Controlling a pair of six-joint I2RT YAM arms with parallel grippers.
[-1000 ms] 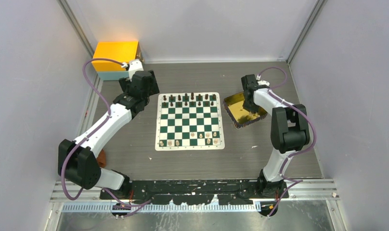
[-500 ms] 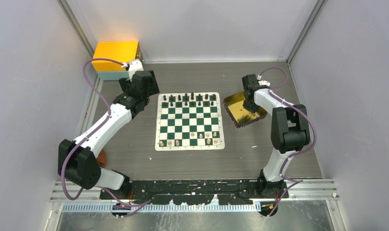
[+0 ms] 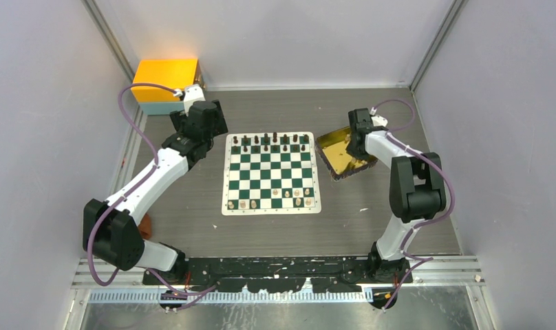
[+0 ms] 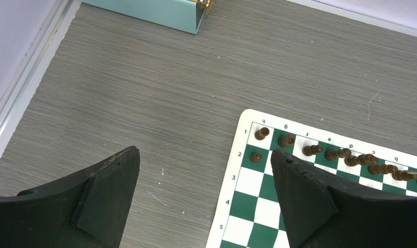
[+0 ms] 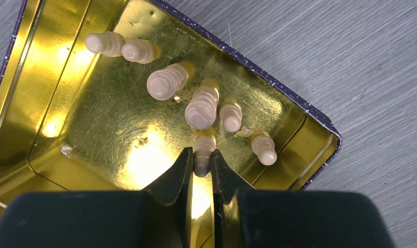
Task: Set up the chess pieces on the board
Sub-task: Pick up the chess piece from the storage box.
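The board (image 3: 271,173) lies mid-table, green and white, with dark chess pieces (image 3: 265,141) along its far rows and cream ones (image 3: 275,201) along the near rows. To its right is a gold tray (image 3: 334,163) holding several cream pieces (image 5: 201,108). My right gripper (image 5: 202,157) reaches down into the tray (image 5: 93,129), shut on the top of one upright cream piece (image 5: 203,146). My left gripper (image 4: 205,152) hangs open over bare table by the board's far left corner (image 4: 246,182), near the dark pieces (image 4: 261,133), holding nothing.
An orange-topped teal box (image 3: 167,81) sits in the far left corner, its lower edge (image 4: 155,10) showing in the left wrist view. A small reddish object (image 3: 146,225) lies by the left arm's elbow. Grey walls close in on three sides.
My right gripper has shut on a cream piece in the tray. The tray has slid slightly toward the far left with it. The left arm has not moved.
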